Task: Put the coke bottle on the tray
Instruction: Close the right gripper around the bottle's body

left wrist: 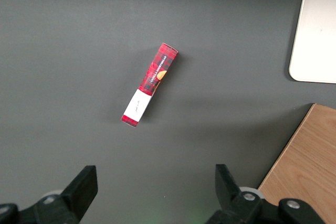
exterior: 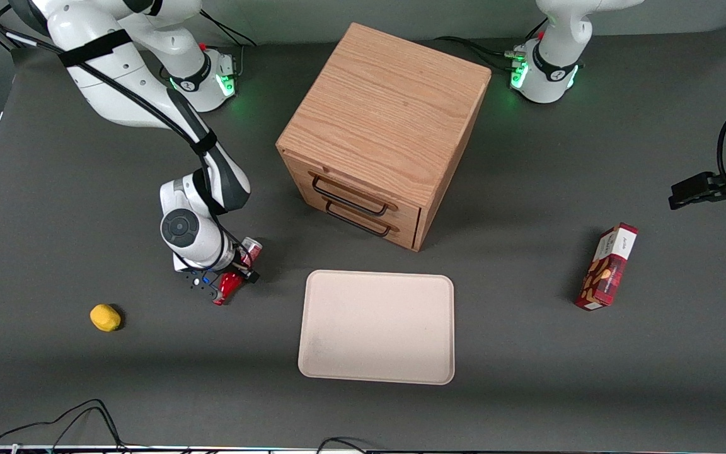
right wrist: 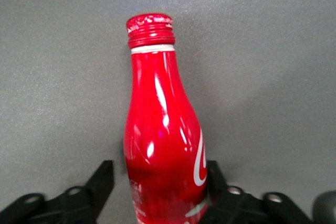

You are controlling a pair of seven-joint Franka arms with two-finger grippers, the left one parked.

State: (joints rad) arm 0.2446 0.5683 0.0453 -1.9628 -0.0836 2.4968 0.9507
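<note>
The coke bottle [exterior: 230, 285] is small and red and lies on the dark table with its silvery base end [exterior: 251, 245] pointing toward the wooden box. My right gripper [exterior: 237, 268] is down over the bottle's body, jaws on either side of it. In the right wrist view the bottle [right wrist: 163, 129] fills the space between the black fingers [right wrist: 103, 174]. One finger is against the bottle and the other stands a small gap off it, so the gripper [right wrist: 160, 170] is open. The beige-pink tray [exterior: 375, 328] lies flat beside the bottle, toward the parked arm's end.
A wooden two-drawer box [exterior: 388, 126] stands farther from the front camera than the tray. A yellow lemon-like fruit [exterior: 105, 317] lies toward the working arm's end. A red snack box [exterior: 609, 268] lies toward the parked arm's end and also shows in the left wrist view [left wrist: 149, 85].
</note>
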